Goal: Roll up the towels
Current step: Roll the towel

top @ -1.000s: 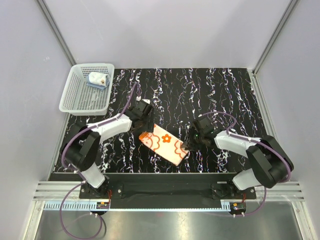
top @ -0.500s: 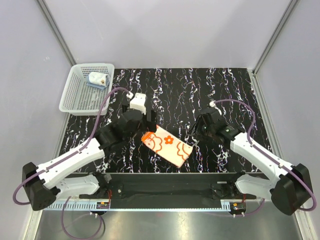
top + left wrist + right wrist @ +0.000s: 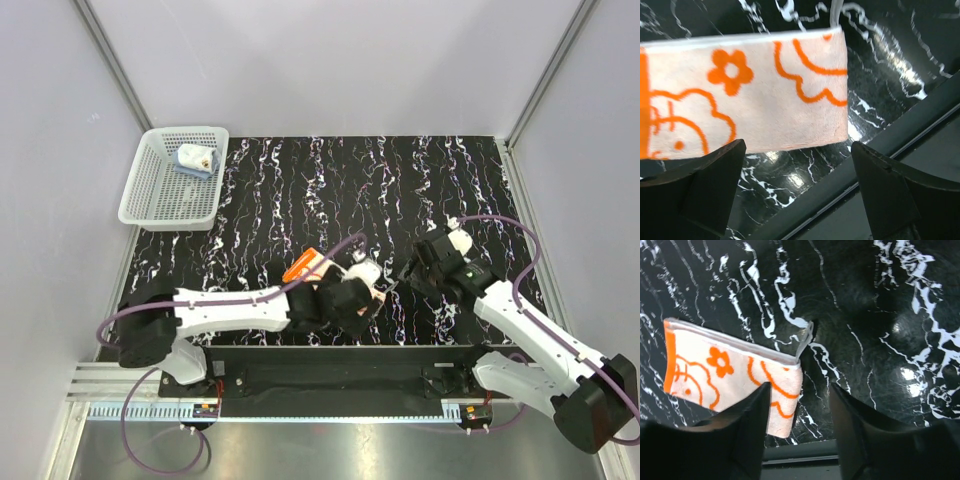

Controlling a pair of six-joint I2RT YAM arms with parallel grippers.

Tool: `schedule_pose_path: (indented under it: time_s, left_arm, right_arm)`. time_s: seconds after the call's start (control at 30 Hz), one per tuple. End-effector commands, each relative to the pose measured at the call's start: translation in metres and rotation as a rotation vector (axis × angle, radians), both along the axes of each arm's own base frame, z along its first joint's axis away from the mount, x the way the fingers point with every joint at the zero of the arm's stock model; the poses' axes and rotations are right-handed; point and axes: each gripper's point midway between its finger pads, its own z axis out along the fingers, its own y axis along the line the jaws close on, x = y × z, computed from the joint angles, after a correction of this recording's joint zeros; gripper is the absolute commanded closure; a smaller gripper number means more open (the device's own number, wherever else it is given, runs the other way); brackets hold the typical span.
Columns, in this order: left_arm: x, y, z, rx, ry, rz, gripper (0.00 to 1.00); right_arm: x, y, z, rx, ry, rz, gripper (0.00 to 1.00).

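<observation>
Top view: the flower towel [image 3: 304, 268] lies flat on the black marbled table [image 3: 400, 190], folded to a long strip. Only its orange far-left tip with some white beside it and a bit of its near-right end show, because the left arm [image 3: 230, 305] crosses over the rest. The left gripper [image 3: 355, 300] hangs above the strip's near-right end. The right gripper [image 3: 408, 275] is just beside that same end, on its right. The blue towel [image 3: 195, 160] is well apart, far-left of the flower towel, bundled inside the white basket [image 3: 140, 215].

Left wrist view: the flower towel fills the upper half, white side with orange print facing up. Its long axis runs left to right across the view and its short end is at the right. Both fingers [image 3: 700, 190] are spread wide with nothing between them, and they are not touching cloth. The towel lies ahead of the tips, its long near edge just past them. The black front rail [image 3: 900, 135] runs just off the towel's short end.

Right wrist view: the strip runs from upper left down to lower right. Its right short end comes to the tip of the view's left finger [image 3: 747, 435]. A thin grey tag sticks out from the corner there. The jaws stand apart and empty, and the gap between them looks mostly onto bare table right of the towel.

Judgement: both grippers crowd the same short end, and the left one is nearer since it sits over the cloth. A roll would likely start at that end and travel along the long axis toward the orange tip. The flower towel is not yet rolled.
</observation>
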Motion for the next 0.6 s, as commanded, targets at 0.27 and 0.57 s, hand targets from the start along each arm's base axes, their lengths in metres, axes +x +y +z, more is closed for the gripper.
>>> schedule_pose_path:
  time_s: [0.27,0.57]
  left_arm:
    - [-0.042,-0.053,-0.017,0.076,-0.038,-0.04,0.16]
    - [-0.037,-0.055,-0.034,0.149,-0.078,-0.029,0.28]
  right_arm:
    - [-0.002,-0.022,-0.011,-0.081,0.023,-0.109,0.36]
    - [-0.004,-0.022,-0.013,-0.074,0.024,-0.105,0.36]
